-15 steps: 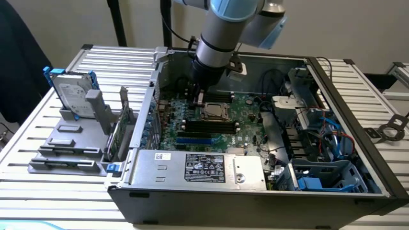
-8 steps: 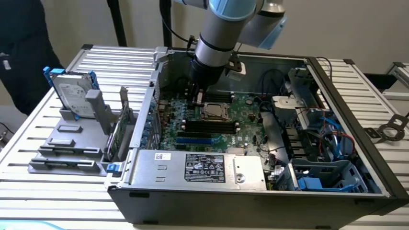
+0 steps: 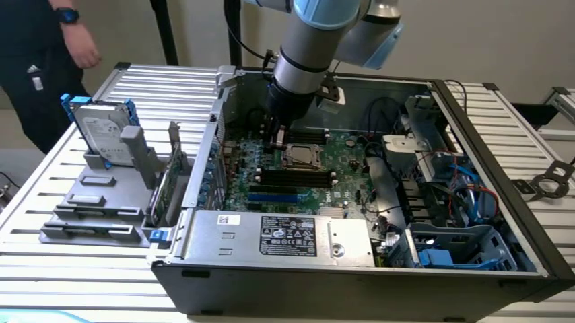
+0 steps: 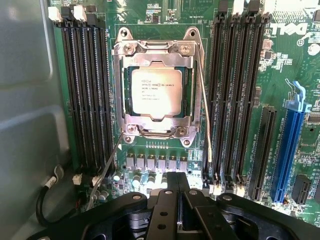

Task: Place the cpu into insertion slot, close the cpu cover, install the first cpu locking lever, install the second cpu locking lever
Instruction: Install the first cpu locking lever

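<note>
cpu seated, cpu cover down (levers unlatched)

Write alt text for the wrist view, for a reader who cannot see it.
The cpu lies in the insertion slot of a green motherboard, with the silvery cpu cover down around it. Two thin wire levers stick out loose beside the slot, between banks of long black memory slots. The black gripper, shut, hovers close by.

- Exterior view: high, set back, angled down over the open computer case on the surface.
- Wrist view: close behind the jaws, facing the cpu just beyond them.
- Shared: cpu and surrounding motherboard.
</note>
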Controlling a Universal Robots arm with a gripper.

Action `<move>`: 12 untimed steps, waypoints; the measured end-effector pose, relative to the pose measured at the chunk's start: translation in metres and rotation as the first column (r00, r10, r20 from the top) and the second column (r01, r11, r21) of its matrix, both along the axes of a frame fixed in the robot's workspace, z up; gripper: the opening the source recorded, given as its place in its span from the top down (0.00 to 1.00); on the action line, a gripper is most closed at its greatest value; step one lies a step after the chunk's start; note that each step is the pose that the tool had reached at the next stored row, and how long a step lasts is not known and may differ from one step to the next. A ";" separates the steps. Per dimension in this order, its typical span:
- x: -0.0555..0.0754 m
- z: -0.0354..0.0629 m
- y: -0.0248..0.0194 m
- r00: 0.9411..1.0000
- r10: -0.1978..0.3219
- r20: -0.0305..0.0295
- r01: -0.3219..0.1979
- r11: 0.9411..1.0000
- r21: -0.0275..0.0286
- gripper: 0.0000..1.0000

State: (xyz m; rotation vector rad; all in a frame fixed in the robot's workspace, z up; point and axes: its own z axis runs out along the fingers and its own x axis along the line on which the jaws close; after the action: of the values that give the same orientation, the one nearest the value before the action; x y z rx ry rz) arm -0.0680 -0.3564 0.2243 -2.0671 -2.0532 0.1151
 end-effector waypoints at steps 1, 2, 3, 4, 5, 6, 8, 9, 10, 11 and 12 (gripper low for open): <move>0.000 0.0001 0.0000 1.000 0.000 0.000 0.000 1.000 0.000 0.89; -0.001 0.0007 -0.0001 1.000 0.000 0.000 0.000 1.000 0.000 0.89; -0.001 0.0023 -0.0001 1.000 0.000 0.000 0.000 1.000 0.001 0.89; -0.002 0.0048 -0.0001 1.000 -0.001 0.000 0.001 1.000 0.002 0.89; -0.002 0.0081 -0.0003 1.000 -0.002 0.000 0.002 1.000 0.003 0.89; -0.003 0.0112 -0.0006 1.000 -0.002 0.000 0.002 1.000 0.004 0.89; -0.005 0.0154 -0.0016 1.000 -0.003 0.000 0.003 1.000 0.006 0.89; -0.006 0.0170 -0.0021 1.000 -0.004 0.000 0.004 1.000 0.007 0.89; -0.006 0.0183 -0.0023 1.000 -0.005 0.000 0.005 1.000 0.009 0.89; -0.007 0.0194 -0.0024 1.000 -0.010 0.000 0.010 1.000 0.010 0.89; -0.007 0.0202 -0.0024 1.000 -0.016 0.000 0.016 1.000 0.012 0.89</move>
State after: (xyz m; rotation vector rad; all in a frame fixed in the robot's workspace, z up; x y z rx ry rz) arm -0.0748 -0.3588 0.2445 -2.0764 -2.0317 0.1004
